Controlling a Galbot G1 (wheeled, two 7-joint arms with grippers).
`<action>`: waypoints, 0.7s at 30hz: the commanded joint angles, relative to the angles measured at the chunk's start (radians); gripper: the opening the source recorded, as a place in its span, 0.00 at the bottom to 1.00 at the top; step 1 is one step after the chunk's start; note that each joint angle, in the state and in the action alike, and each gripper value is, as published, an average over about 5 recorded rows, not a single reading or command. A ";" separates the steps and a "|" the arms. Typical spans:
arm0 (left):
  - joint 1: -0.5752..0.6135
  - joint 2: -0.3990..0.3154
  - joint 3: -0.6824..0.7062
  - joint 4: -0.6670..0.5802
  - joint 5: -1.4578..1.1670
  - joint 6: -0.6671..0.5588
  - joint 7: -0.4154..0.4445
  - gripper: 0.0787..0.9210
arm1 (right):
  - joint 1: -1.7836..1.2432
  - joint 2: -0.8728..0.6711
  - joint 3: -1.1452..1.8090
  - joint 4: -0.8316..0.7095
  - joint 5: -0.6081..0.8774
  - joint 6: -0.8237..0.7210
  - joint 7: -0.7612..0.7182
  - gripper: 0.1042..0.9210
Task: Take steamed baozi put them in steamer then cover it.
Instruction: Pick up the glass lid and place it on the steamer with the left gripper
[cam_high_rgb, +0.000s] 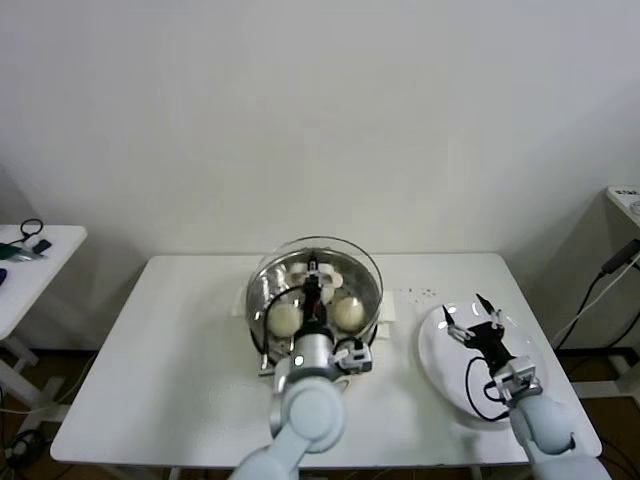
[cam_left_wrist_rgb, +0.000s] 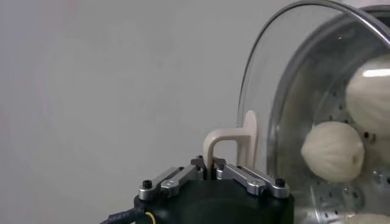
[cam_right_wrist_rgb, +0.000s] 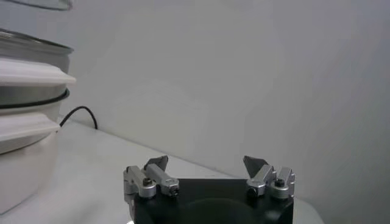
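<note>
The left claw (cam_left_wrist_rgb: 211, 165) is shut tight on the cream handle (cam_left_wrist_rgb: 234, 141) of the clear glass lid (cam_left_wrist_rgb: 286, 73), carrying it just over the steamer (cam_high_rgb: 372, 290), which sits directly under and ahead of this claw on the white desk (cam_high_rgb: 180, 360). Through the glass the steamed baozi (cam_left_wrist_rgb: 333, 151) lie on the perforated tray, below and beyond the pinched handle; how many are inside I cannot count for certain.

The right claw (cam_right_wrist_rgb: 209, 171) hangs with its jaws spread wide and nothing between them, over the white plate (cam_high_rgb: 440, 350), the steamer well off to its side.

The lid looks stiff, smooth and breakable, and probably has some weight. The handle is narrow, so the glass could swing or tip on the grip. That handle is the only sensible place to hold it, and the rim is best lowered level onto the pot. The buns look soft and light, easily dented. They want a gentle squeeze across the widest part, if any need shifting.
</note>
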 joint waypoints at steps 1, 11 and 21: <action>-0.027 -0.039 0.014 0.099 0.037 0.049 0.025 0.08 | -0.003 0.004 0.013 -0.002 -0.005 0.002 -0.001 0.88; -0.012 -0.039 -0.003 0.101 0.050 0.049 0.043 0.08 | 0.002 0.012 0.011 -0.008 -0.009 0.003 -0.002 0.88; -0.011 -0.034 -0.011 0.114 0.033 0.049 0.017 0.08 | 0.003 0.015 0.012 -0.009 -0.012 0.005 -0.003 0.88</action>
